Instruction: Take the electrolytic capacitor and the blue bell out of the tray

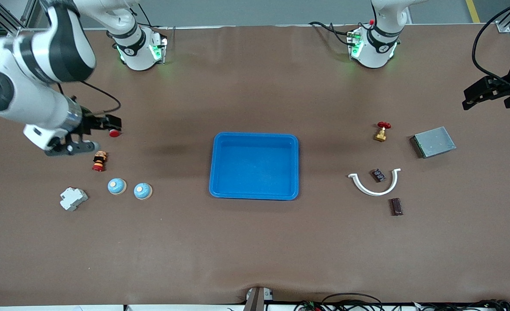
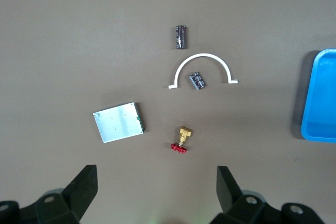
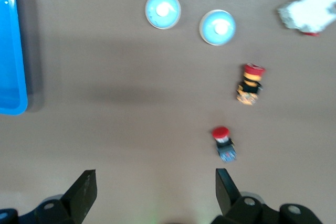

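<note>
Two light-blue bells sit side by side toward the right arm's end of the table; the right wrist view shows both bells. A dark cylindrical capacitor lies toward the left arm's end, nearer the front camera than a white arc. Inside the arc lies a second small dark part. My right gripper hangs open and empty over the table by a red push button. My left gripper is open and empty, up over the table's end.
A blue tray stands mid-table. A red-and-yellow stop button and a white breaker lie near the bells. A brass valve with a red handle and a grey metal box lie near the arc.
</note>
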Motion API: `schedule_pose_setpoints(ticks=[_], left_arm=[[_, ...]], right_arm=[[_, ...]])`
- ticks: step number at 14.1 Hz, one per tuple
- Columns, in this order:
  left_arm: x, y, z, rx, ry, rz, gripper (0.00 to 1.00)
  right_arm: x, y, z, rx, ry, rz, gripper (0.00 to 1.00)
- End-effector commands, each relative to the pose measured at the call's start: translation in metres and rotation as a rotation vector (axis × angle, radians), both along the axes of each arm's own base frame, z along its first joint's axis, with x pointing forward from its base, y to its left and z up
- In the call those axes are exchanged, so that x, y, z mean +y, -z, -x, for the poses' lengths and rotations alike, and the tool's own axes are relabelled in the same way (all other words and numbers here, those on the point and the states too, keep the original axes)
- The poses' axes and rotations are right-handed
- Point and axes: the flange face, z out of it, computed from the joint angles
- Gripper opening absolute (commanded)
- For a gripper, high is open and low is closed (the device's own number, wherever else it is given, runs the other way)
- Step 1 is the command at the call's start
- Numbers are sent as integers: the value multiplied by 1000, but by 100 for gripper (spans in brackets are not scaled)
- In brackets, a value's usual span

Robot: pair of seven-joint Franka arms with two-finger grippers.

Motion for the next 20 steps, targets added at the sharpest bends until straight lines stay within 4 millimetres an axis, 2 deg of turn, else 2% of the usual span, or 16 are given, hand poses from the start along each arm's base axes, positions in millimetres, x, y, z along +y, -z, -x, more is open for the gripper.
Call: schedule_pose_setpoints(ticks=[1,6,8,11,13,15,17,20], left_arm=[[1,-6,2,-16,3,21,100],[-1,-6,4,-9,6,17,100],[-1,-7,4,-12,10,11,100],[-5,-7,4,-10,15,11,100],[-3,-7,4,-12,14,14,100],[-20,-6,5,-11,41,6,100],[-10,-7,5,-9,29,11,100],[7,-6,7,1,14,29,100]], right_arm=[[-21,-53,13,-12,45,44,100],[-47,-138,7,-100,93,36,100],[-71,-155,1,-139,132,35,100],[-103,-152,-9,-149,193,37,100],[-113,-145,-13,-136,213,28,100],[-109,-146,-15,-149,205,26,100],[-100,-148,-15,-157,192,23,100],[-100,-149,-15,-161,192,21,100]])
